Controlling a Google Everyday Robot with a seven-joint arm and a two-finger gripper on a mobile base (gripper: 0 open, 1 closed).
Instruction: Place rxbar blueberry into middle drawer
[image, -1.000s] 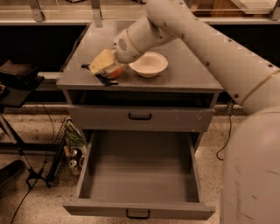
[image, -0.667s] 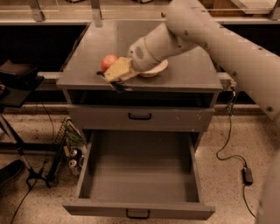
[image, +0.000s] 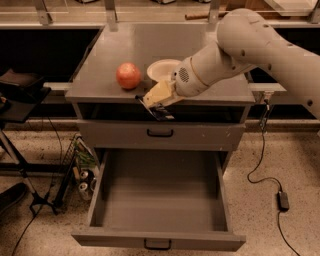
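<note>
My gripper (image: 154, 103) hangs just past the front edge of the grey cabinet top, above the open middle drawer (image: 160, 235). It is shut on the rxbar blueberry (image: 159, 111), a dark flat bar that sticks out below the pale fingers (image: 159, 93). The drawer is pulled far out, with a plain grey tray and a black handle on its front. The upper drawer front (image: 160, 133) is closed.
A red-orange round fruit (image: 128, 75) and a white bowl (image: 162, 69) sit on the cabinet top (image: 150, 42). A black stand (image: 20, 95) and cans stand at the left. A cable and power brick (image: 283, 200) lie on the floor at right.
My gripper has carried the bar from the cabinet top, beside the bowl, right and forward past the front edge. The fruit is now uncovered.
</note>
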